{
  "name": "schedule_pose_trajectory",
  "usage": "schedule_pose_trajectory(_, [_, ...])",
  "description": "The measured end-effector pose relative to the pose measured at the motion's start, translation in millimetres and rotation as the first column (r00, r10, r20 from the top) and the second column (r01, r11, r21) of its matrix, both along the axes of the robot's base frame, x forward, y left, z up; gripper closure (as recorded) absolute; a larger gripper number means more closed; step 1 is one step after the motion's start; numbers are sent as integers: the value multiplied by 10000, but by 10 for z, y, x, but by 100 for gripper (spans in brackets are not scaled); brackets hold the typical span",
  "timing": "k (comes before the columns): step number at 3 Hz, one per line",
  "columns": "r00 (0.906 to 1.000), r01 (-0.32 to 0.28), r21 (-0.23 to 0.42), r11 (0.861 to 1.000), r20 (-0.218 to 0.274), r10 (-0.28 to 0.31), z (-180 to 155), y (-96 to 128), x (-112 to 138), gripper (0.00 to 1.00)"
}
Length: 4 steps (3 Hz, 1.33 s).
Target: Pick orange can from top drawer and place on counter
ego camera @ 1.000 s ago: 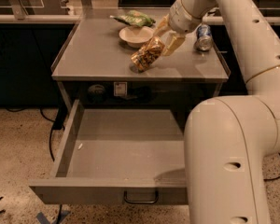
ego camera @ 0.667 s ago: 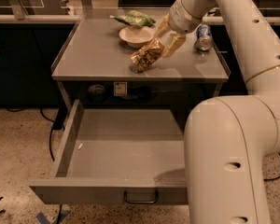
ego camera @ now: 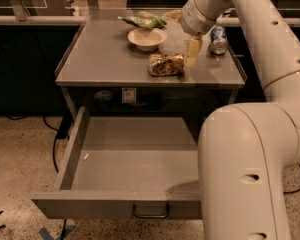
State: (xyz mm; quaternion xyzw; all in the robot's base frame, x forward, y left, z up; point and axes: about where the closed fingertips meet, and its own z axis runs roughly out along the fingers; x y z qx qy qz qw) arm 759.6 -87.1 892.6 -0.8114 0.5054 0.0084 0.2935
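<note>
One small orange-brown soda can with pale mottled print (ego camera: 166, 64) lies on its side on the flat grey metal counter (ego camera: 105, 59), near the front edge and right of the middle. It is out of the drawer and rests on the bare top, its long axis running left to right.

The pale two-finger gripper (ego camera: 192, 59) hangs just beside the can's right end, reaching down from a thick cream-coloured robot arm (ego camera: 240, 174) that fills the right side of the scene. The gripper is open, but whether it touches the can cannot be told.

Farther back on the counter stands a small round white bowl (ego camera: 147, 38). A crumpled green bag (ego camera: 142, 20) lies just beyond it by the far edge. To the right of the gripper, a blue-and-silver can (ego camera: 218, 39) lies on its side near the counter's right rim, apart from the orange one.

Below the counter, the wide shallow grey metal drawer (ego camera: 72, 149) stands pulled out towards the near side, with a dark curved handle (ego camera: 151, 213) on its front. A small white speck (ego camera: 86, 156) sits on its floor close to the left wall. Black cables (ego camera: 55, 144) trail over the speckled floor (ego camera: 20, 149) to the left of the cabinet.
</note>
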Motion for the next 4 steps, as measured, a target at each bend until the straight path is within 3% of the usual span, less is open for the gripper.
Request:
schedule_pose_trajectory(1, [9982, 252, -85, 9996, 554, -247, 259, -107, -47, 0])
schedule_pose_trajectory(2, [9875, 794, -180, 9967, 1377, -762, 626, -313, -178, 0])
schedule_pose_trajectory(3, [9711, 1395, -132, 9901, 1972, -1342, 898, -490, -359, 0])
schedule_pose_trajectory(4, [9676, 1509, -152, 9884, 2070, -1446, 932, -493, -450, 0])
